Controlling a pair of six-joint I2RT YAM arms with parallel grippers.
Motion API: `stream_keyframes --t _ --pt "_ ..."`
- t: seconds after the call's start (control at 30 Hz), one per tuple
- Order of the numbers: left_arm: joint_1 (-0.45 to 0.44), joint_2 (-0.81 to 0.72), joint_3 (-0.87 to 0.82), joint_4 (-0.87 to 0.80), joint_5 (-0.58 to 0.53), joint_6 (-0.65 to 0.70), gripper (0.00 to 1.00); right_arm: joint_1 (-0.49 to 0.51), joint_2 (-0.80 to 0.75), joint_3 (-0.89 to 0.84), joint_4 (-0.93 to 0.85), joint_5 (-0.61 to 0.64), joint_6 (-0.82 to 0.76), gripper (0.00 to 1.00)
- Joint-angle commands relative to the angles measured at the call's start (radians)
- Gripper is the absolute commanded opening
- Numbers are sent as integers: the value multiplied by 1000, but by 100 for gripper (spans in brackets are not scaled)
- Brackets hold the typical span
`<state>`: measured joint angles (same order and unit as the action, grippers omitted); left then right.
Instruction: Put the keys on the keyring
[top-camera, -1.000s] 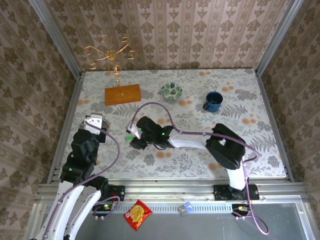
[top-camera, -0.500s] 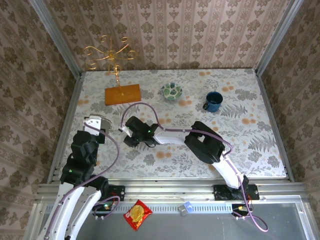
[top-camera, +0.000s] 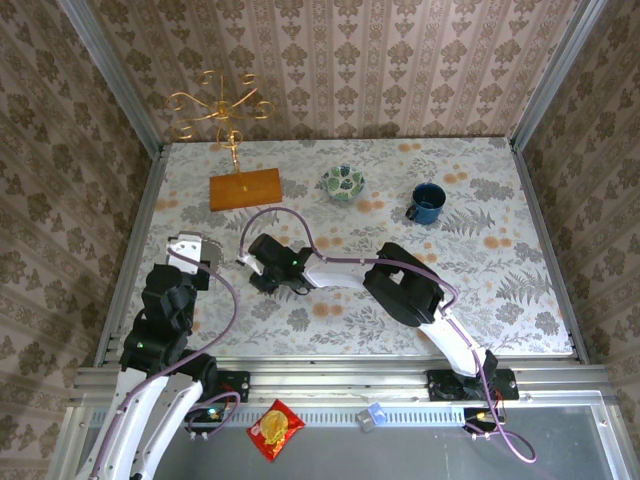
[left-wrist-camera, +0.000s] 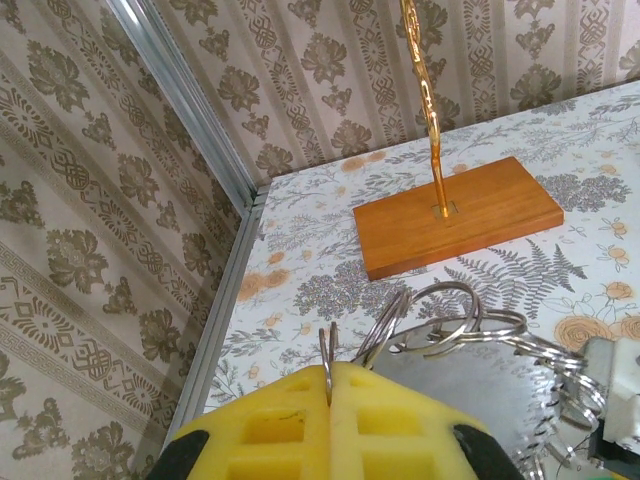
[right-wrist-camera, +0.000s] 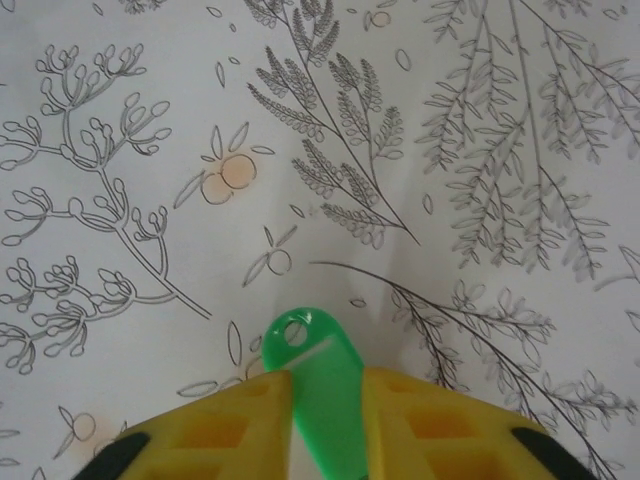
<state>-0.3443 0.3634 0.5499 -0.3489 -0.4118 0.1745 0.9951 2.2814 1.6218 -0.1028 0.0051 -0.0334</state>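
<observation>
The left gripper (left-wrist-camera: 330, 376) sits by the left edge of the table (top-camera: 520, 280), its yellow fingers clenched on a thin metal loop of the keyring (left-wrist-camera: 327, 350). More loops of wire show just beside them, with the wooden base (left-wrist-camera: 455, 215) of a gold stand beyond, toward the far left corner.

The right gripper (right-wrist-camera: 325, 388) reaches across to the left half of the table. It is closing on the blade of one green key (right-wrist-camera: 320, 372), so the head and its hole poke out just above the tablecloth.

Both parts look to be in hand or nearly so, but apart. No key is seen on the ring, so threading this key, and then the other, is probably all still to do.
</observation>
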Motion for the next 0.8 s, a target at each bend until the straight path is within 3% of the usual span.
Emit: stream_keyframes --t 0.0,0.3,0.77 --pt "10 -8 -4 33 8 -10 0 -11 -58 -73 -50 44 -29 21" --pt "10 23 2 43 101 2 0 -31 -237 -318 -81 58 -58 15" --pt "10 155 8 117 473 23 0 -67 -585 -692 -205 145 75 16"
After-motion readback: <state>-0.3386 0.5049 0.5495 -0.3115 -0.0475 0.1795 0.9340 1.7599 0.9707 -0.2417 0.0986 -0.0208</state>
